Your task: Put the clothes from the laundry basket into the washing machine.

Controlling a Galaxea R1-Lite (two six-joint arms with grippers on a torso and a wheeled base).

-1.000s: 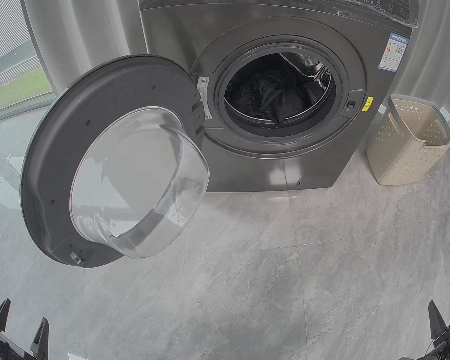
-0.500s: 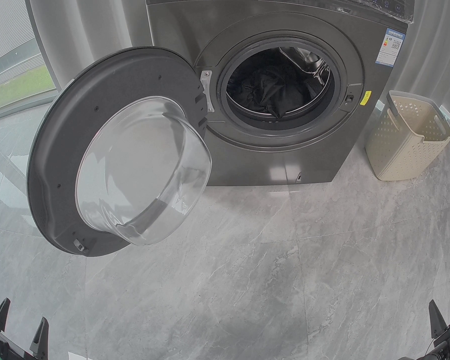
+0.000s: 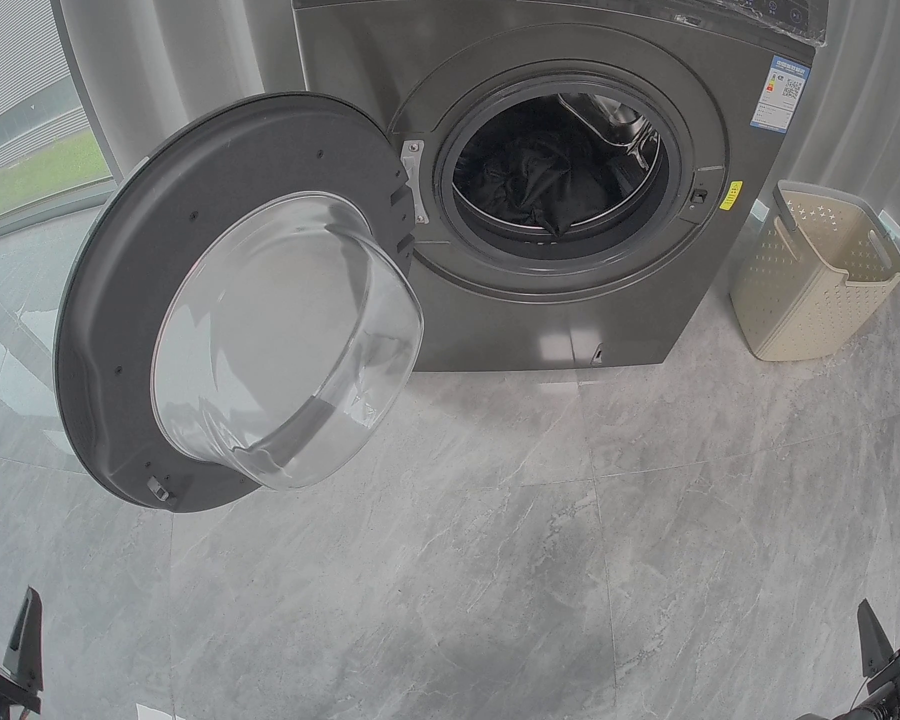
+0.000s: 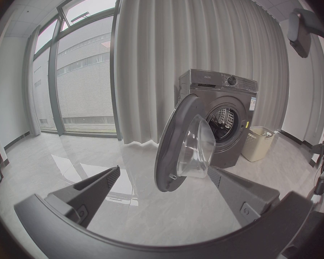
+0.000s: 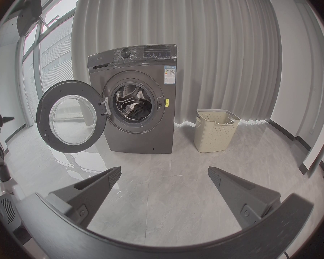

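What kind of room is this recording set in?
Likely a laundry corner in a bright room, perhaps a test space: a front-loading washing machine, a beige laundry basket beside it on the tiled floor, floor-length curtains and tall windows.

Item count: one washing machine [image 3: 370,62], upper centre of the head view, with one round door [image 3: 170,252] at centre left and one yellow sticker [image 3: 734,195] on its front. One laundry basket [image 3: 800,302] at the right edge; one bundle of dark clothes [image 3: 535,177] in the drum, separate pieces not countable. Two grippers, left gripper [image 4: 162,169] and right gripper [image 5: 164,169], two fingers each.
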